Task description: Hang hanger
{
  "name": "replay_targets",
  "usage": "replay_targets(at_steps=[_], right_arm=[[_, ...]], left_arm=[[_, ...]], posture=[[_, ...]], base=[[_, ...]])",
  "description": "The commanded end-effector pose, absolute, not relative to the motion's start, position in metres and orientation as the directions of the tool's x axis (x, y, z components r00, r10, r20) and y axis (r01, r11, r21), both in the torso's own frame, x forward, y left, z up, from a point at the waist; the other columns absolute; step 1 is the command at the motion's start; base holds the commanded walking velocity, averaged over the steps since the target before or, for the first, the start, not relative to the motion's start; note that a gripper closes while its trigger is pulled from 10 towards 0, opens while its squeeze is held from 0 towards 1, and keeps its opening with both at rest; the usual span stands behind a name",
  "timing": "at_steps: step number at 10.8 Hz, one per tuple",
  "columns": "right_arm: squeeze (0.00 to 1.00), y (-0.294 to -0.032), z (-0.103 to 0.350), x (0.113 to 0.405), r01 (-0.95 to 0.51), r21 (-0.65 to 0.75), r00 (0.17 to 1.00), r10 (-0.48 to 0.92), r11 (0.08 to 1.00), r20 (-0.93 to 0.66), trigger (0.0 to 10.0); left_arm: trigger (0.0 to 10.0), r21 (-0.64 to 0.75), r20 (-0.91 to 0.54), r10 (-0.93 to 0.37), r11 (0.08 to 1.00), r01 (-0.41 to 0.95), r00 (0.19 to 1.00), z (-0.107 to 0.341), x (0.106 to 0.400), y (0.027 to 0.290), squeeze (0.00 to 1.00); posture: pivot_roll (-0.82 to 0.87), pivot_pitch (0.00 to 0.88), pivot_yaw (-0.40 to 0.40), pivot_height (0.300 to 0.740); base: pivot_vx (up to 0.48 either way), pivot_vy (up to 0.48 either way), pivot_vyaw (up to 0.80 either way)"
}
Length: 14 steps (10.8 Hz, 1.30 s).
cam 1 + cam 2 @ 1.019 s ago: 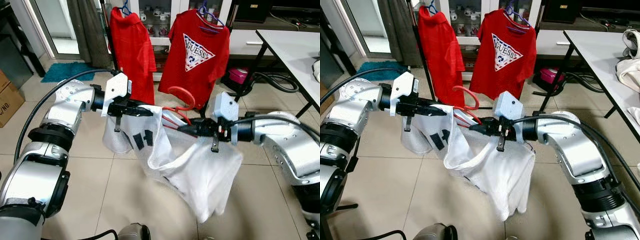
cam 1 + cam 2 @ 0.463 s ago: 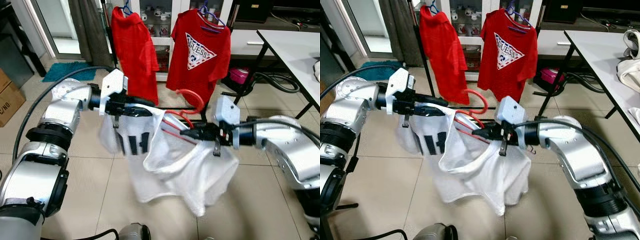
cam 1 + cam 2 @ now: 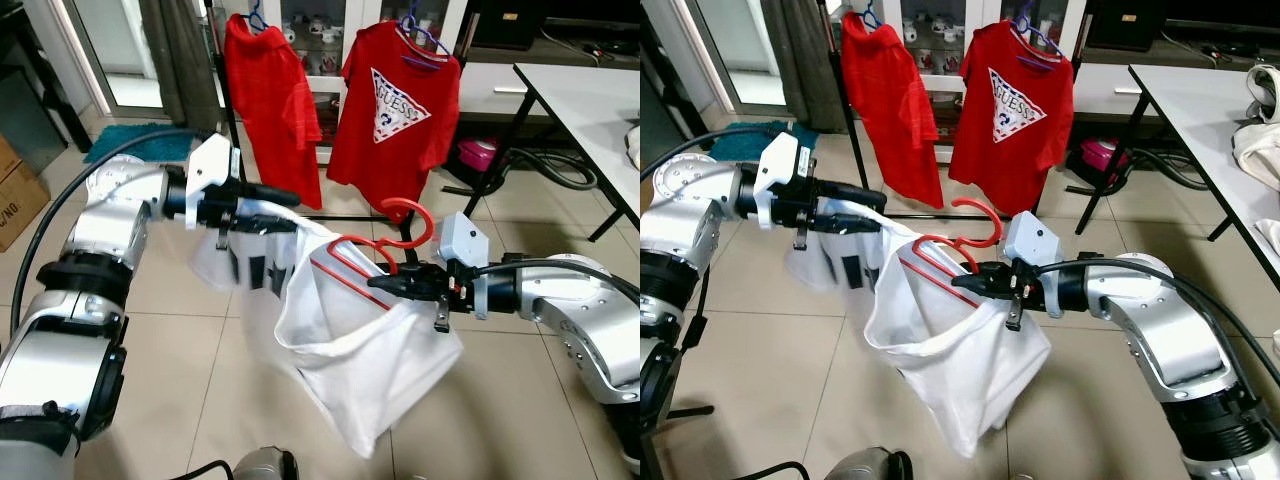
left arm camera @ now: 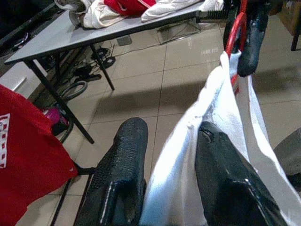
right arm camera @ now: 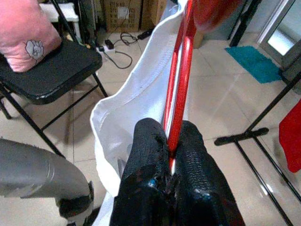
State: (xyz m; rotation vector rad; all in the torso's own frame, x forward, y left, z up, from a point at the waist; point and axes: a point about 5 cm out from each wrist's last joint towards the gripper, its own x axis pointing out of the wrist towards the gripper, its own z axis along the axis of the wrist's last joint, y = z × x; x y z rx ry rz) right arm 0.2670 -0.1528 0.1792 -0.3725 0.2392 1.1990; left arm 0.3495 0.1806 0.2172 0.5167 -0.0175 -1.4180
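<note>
Over the last second the left pincer [image 3: 268, 208] has drawn toward 9 o'clock, open with the white shirt [image 3: 350, 350] over one finger and stretching its opening. The right pincer [image 3: 970, 281] grips the red hanger [image 3: 375, 250] (hook up) at the shirt's mouth; hanging comes later.

Head stereo pair: both eyes look forward and down from above the arms, sharing the white shirt [image 3: 340, 340], red hanger [image 3: 385, 240] and tiled floor [image 3: 180, 330]. Left wrist camera: close along its fingers [image 4: 122, 183], facing the grey table [image 4: 94, 35]. Right wrist camera: close along its fingers [image 5: 146, 160], facing a black chair [image 5: 51, 75].
</note>
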Motion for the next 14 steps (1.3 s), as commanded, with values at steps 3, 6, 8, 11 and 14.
replay_targets(at_steps=[3,6,8,11,14], right_arm=[[0.00,-0.156,0.172,0.267,-0.943,-0.134,0.332,0.839,0.305,-0.431,0.0],[0.00,-0.159,0.162,0.266,-0.936,-0.113,0.346,0.812,0.333,-0.470,0.0],[0.00,-0.158,0.128,0.267,-0.786,-0.043,0.578,0.709,0.616,-0.404,0.0],[0.00,-0.154,0.100,0.271,-0.402,0.092,0.863,0.410,0.911,-0.294,7.3],[0.00,-0.158,0.090,0.268,-0.100,0.101,0.957,0.123,0.990,-0.261,10.0]], left_arm=[[10.0,0.354,-0.356,-0.926,-0.011,0.935,0.123,0.217,0.344,0.182,1.00],[10.0,0.369,-0.193,-0.959,0.126,0.921,0.208,0.221,0.352,0.167,1.00],[10.0,0.209,-0.040,-0.900,0.417,0.884,0.434,0.197,0.346,0.170,0.00],[10.0,0.084,-0.067,-0.660,0.743,0.664,0.748,0.150,0.321,0.182,0.00],[10.0,0.079,-0.128,-0.334,0.935,0.345,0.934,0.121,0.290,0.200,0.00]], posture=[[-0.13,0.000,0.017,0.740],[-0.14,0.000,0.037,0.740],[-0.12,0.000,0.041,0.740],[-0.11,0.009,0.039,0.740],[-0.10,0.032,0.032,0.740]], base=[[0.000,0.000,0.00],[0.000,0.000,0.00],[0.000,0.000,0.00],[0.000,0.000,0.00],[0.219,0.000,0.00]])
